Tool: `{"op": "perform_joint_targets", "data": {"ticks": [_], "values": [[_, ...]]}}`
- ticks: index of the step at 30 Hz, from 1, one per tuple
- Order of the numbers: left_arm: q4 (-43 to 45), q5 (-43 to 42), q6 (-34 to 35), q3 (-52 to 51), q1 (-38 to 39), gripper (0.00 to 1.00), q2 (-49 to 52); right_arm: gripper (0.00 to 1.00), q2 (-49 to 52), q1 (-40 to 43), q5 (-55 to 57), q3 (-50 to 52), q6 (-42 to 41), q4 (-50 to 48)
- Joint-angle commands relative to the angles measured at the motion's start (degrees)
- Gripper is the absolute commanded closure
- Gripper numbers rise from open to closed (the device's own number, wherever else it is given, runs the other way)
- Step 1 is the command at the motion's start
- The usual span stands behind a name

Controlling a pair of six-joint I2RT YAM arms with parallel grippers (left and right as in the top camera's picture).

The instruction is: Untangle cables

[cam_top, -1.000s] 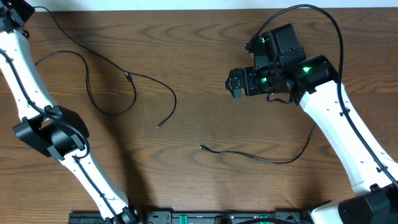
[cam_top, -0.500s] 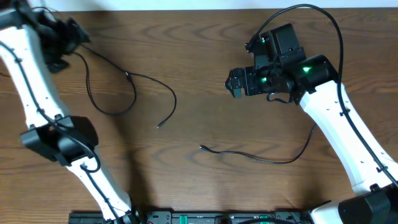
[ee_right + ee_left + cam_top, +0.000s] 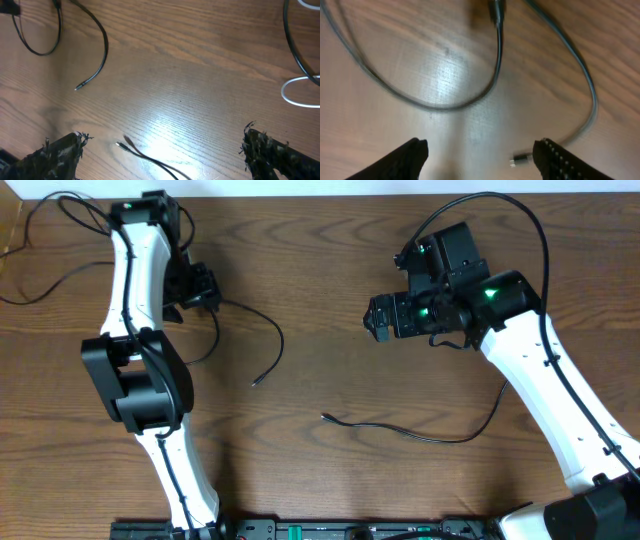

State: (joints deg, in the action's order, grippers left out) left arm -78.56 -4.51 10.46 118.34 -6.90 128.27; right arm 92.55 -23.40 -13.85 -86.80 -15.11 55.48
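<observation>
Found left jaws parted, gripping nothing, over looped black cable point(image 3: 445, 107) on desk point(image 3: 320, 270). Found right jaws wide apart, empty. Noted second black cable point(image 3: 440, 440) lying flat, well apart from first.

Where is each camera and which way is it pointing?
Overhead: above the table, facing straight down; left gripper and right gripper show.
Left wrist: behind the left gripper, looking down at a looped black cable; its fingers frame the bottom.
Right wrist: behind the right gripper, looking down too; its fingers fill the bottom corners.
Shared: overhead and right wrist both show the second black cable.
</observation>
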Motion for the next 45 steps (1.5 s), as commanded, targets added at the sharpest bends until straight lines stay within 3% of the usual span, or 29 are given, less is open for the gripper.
{"op": "perform_joint_targets", "data": {"ticks": [1, 8, 17, 22, 23, 26, 27, 31, 39, 45], "values": [[4.55, 2.84, -0.37, -5.51, 0.61, 0.32, 0.98, 0.01, 0.46, -0.28, 0.22, 1.18, -0.5, -0.33], [15.56, 2.21, -0.42, -15.08, 2.29, 0.37, 0.98, 0.01, 0.46, -0.28, 0.22, 2.21, -0.52, -2.25], [23.37, 2.25, -0.42, -22.47, 3.1, 0.38, 0.98, 0.01, 0.46, -0.28, 0.2, 2.21, -0.55, -2.54], [27.34, 2.21, -0.39, -25.49, 3.13, 0.53, 0.98, 0.01, 0.46, -0.28, 0.2, 2.21, -0.74, -2.49], [27.54, 2.21, -0.39, -25.86, 3.13, 0.64, 0.98, 0.01, 0.46, -0.28, 0.2, 2.21, -0.74, -2.51], [27.52, 2.23, -0.39, -26.18, 3.13, 0.81, 0.98, 0.01, 0.46, -0.28, 0.2, 2.21, -0.74, -2.49], [27.65, 2.21, -0.37, -26.18, 3.13, 0.93, 0.98, 0.01, 0.46, -0.28, 0.2, 2.21, -0.74, -2.51], [28.76, 1.31, -0.37, -25.97, 3.13, 0.92, 0.96, 0.01, 0.46, -0.28, 0.2, 2.21, -0.74, -2.51], [31.5, -20.46, 2.36, -15.91, 3.13, 0.92, 0.94, 0.01, 0.46, -0.28, 0.2, 2.21, -0.74, -1.7], [46.21, -34.82, 16.68, -8.57, 3.13, 0.93, 0.94, 0.01, 0.46, -0.31, 0.2, 2.21, -0.74, -0.68]]}}
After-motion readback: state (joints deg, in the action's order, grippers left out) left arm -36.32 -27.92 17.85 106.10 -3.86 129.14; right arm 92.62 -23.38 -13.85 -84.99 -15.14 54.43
